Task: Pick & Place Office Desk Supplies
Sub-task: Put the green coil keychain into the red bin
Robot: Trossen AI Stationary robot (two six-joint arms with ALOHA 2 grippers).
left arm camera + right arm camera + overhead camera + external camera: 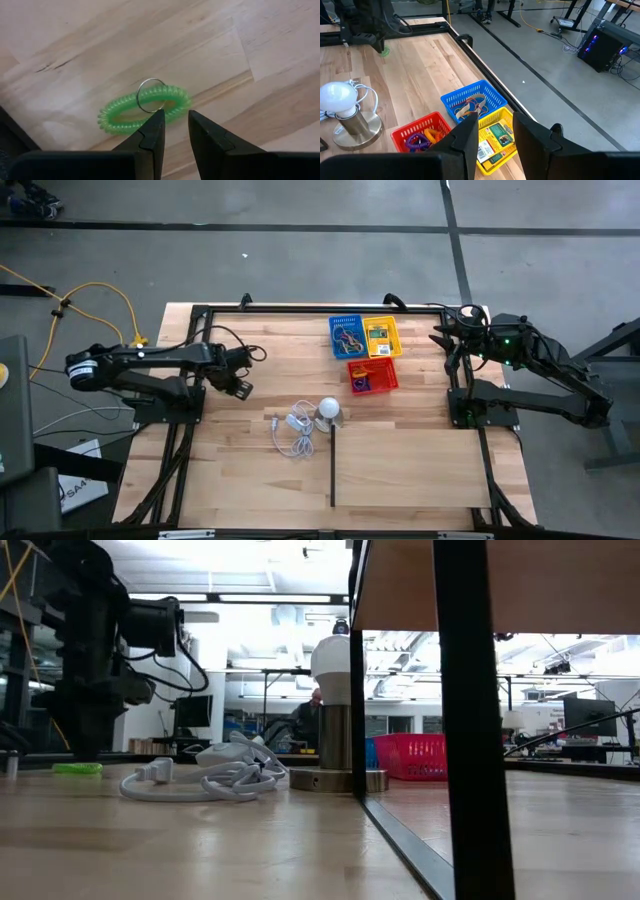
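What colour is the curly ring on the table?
Bright green coil ring, with a silver loop; clearest in the left wrist view.

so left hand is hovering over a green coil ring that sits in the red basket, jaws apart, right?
Not in the red basket. The left wrist view shows the green coil ring lying on the bare wooden table, with the left hand just above it, jaws apart and not on it.

Bright ceiling strip lights (270, 598) wash out the low view's background; the light wooden table (250, 480) is evenly lit with soft shadows.

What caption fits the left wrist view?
Left gripper, open, hovering over a green coil ring on the table.
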